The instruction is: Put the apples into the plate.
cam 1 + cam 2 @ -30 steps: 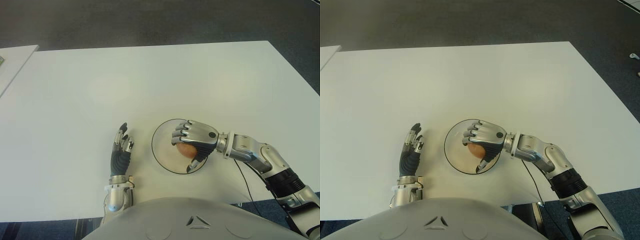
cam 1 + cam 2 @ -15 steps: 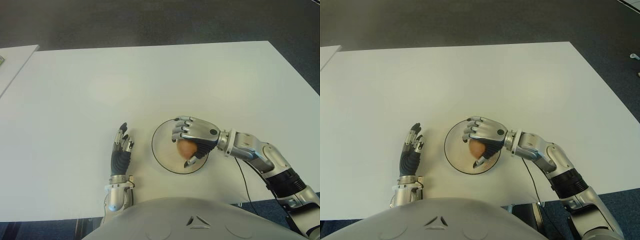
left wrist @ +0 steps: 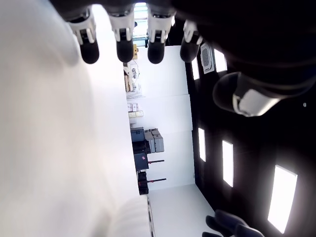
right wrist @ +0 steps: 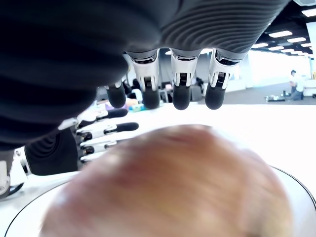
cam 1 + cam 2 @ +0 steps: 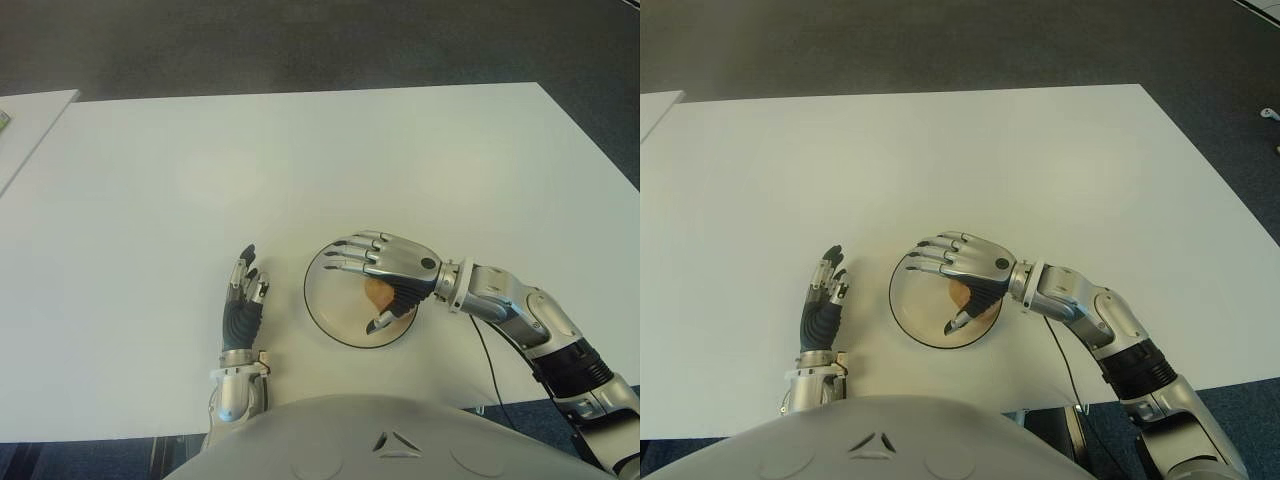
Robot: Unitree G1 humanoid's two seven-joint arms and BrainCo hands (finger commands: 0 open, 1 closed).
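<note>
A reddish apple (image 5: 377, 292) lies in the round clear plate (image 5: 325, 305) near the table's front edge; up close the apple (image 4: 168, 187) fills the right wrist view. My right hand (image 5: 372, 270) hovers over the plate with its fingers (image 4: 180, 89) spread straight above the apple, not gripping it. The thumb reaches down beside the fruit. My left hand (image 5: 241, 300) shows left of the plate, fingers extended and holding nothing.
The white table (image 5: 300, 160) stretches wide beyond the plate. A second white surface (image 5: 25, 125) adjoins at the far left. A thin black cable (image 5: 490, 365) runs off the front edge under my right forearm.
My right hand's fingers have uncurled from the apple and lifted, leaving the apple lying in the plate. The left hand has not moved.
</note>
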